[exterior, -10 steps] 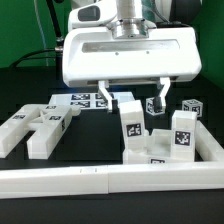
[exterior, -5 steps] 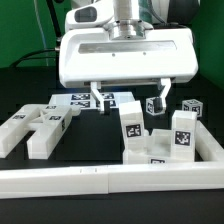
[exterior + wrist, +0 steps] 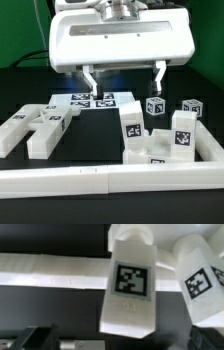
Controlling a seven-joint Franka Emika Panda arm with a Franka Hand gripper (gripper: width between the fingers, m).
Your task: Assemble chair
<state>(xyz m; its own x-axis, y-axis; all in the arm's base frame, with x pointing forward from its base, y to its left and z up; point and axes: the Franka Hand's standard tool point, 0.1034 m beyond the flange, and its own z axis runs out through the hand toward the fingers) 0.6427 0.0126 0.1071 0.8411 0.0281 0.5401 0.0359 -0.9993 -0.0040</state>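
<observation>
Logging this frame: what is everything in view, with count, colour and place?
upright white plastic posts: two, white with black-and-white tags, standing side by side at the exterior view's right; the second is nearer the rail's corner.
small white plastic cubes: two, white, tagged, behind the posts.
blocky white plastic pieces: about three, exact count unclear, white, tagged, lying at the exterior view's left.
long white border rail: one, white, along the front, turning back at the exterior view's right.
marker board: one, white with several tags, flat at the back.
black table: one, black, under everything.
gripper: one, white body, open, above the parts, holding nothing.
</observation>
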